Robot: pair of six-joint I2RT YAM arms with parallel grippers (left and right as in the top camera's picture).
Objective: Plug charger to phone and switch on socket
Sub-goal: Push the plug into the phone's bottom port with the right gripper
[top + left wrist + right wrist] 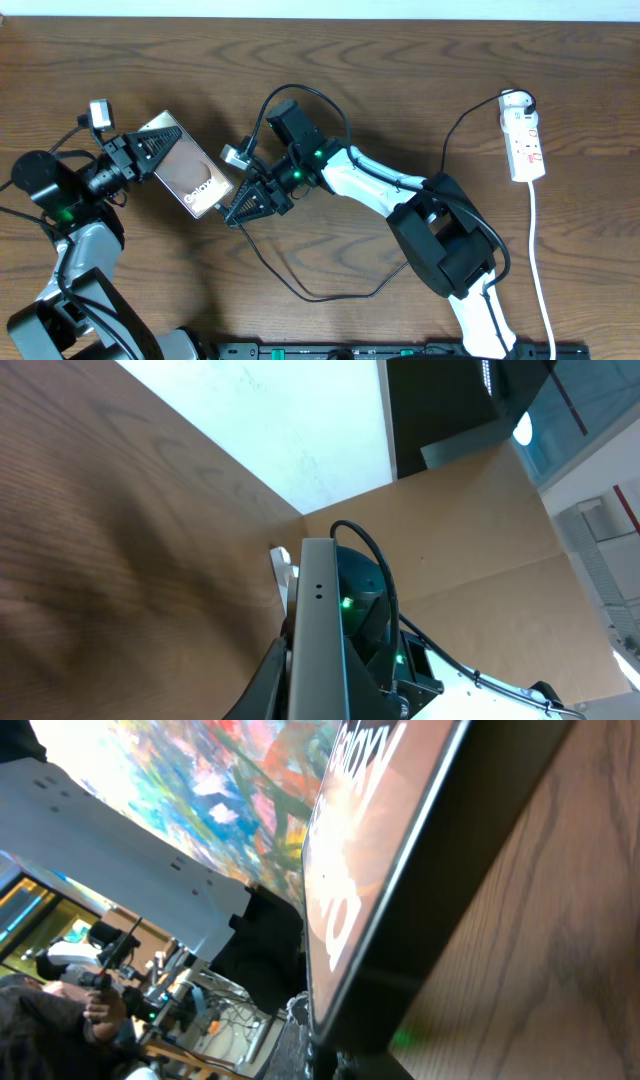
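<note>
Phone (370, 870): one, filling the right wrist view, screen with white "Galaxy" lettering, its dark edge well above the wood.
Counts: one charger (330, 298), one socket (523, 135), two arms.
Left gripper (143, 150): pinching the phone's upper-left end.
Right gripper (243, 207): pressed together at the phone's lower-right end, pinching the charger's end; the connector tip itself is unclear.
Charger: the cable loops over the tabletop (120, 60) toward the socket.
Socket: far right, well apart from both grippers.
Left arm: reaching up from the lower left.
Right arm: elbow bent, forearm stretched leftward.
</note>
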